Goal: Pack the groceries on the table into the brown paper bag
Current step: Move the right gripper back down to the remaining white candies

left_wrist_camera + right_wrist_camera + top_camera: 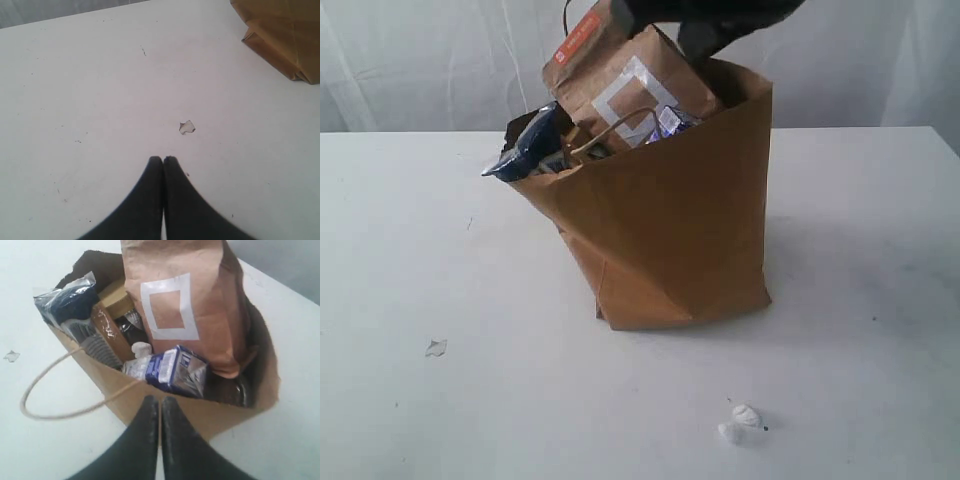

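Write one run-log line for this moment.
bag: on table, filled | pouch: sticking out top | left gripper: shut, empty, over table | right gripper: shut, empty, at bag

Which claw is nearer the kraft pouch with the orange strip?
Right. The right claw hangs shut at the rim of the brown paper bag, close to the kraft pouch standing inside. The left claw is shut over the table, well off to the bag's side.

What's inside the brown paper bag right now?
Visible in the brown paper bag: kraft pouch standing tallest, blue-white carton, dark printed packet poking over the rim, a tan lid. Whatever sits below these, and the bag's floor, is covered.
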